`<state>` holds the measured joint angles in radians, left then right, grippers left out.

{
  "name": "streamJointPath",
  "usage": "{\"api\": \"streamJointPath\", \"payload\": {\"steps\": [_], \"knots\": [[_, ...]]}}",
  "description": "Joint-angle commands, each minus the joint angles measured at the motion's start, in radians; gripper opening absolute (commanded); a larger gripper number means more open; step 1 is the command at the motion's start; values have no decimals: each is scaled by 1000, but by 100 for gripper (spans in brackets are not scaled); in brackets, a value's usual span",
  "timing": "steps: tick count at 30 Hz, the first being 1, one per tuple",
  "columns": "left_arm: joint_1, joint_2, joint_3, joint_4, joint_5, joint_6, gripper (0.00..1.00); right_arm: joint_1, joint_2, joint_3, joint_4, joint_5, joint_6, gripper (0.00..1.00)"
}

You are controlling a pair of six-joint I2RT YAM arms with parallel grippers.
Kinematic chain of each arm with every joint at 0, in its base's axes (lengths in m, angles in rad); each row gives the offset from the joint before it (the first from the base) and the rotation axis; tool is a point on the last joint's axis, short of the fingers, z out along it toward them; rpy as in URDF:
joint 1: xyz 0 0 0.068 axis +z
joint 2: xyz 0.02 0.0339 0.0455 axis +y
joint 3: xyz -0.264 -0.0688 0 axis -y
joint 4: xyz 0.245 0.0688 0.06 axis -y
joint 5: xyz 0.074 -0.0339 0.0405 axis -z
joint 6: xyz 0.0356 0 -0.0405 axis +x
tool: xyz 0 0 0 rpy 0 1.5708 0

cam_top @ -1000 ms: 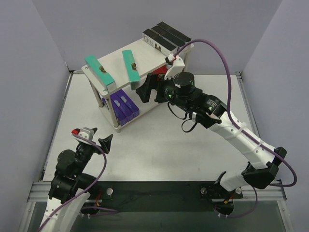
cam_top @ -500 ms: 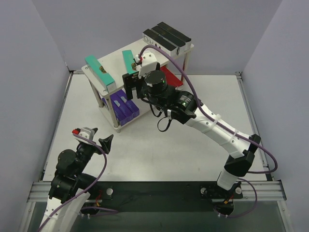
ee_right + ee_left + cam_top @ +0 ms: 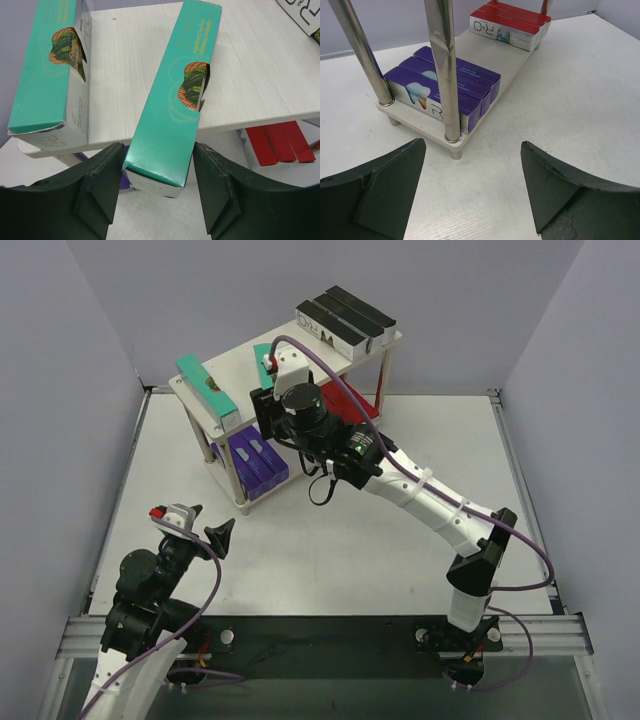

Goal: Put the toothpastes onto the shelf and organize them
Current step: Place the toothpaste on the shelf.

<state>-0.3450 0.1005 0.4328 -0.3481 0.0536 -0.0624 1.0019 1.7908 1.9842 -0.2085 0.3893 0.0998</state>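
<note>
The shelf (image 3: 235, 365) stands at the back of the table. Two teal toothpastes lie on its top board, one at the left (image 3: 207, 387) and one slanted (image 3: 175, 105), beside black cartons (image 3: 345, 318). Purple cartons (image 3: 445, 85) and red cartons (image 3: 507, 22) fill the lower board. My right gripper (image 3: 159, 170) has its fingers against both sides of the slanted teal carton's near end, which overhangs the board's edge. In the top view the gripper (image 3: 265, 400) hides most of that carton. My left gripper (image 3: 472, 145) hangs open over bare table in front of the shelf, holding nothing.
A metal rod leg (image 3: 445, 75) stands directly ahead of the left gripper. The right arm (image 3: 430, 500) stretches diagonally across the table from the near right. Grey walls close in the table on three sides.
The right arm swung a short way left to the slanted teal carton, and its jaws narrowed from wide open onto that carton. The left arm stayed still.
</note>
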Motion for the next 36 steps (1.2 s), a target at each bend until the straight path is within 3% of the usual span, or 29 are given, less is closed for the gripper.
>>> {"api": "streamJointPath", "payload": {"steps": [1,10,36], "knots": [[5,7,20,26,0,12,88,-29,4,33,72,-1,-5,55],[5,15,18,29,8,12,88,-66,4,21,101,-127,-29,37],[5,13,18,29,14,12,88,-54,90,97,181,-283,-34,38]]}}
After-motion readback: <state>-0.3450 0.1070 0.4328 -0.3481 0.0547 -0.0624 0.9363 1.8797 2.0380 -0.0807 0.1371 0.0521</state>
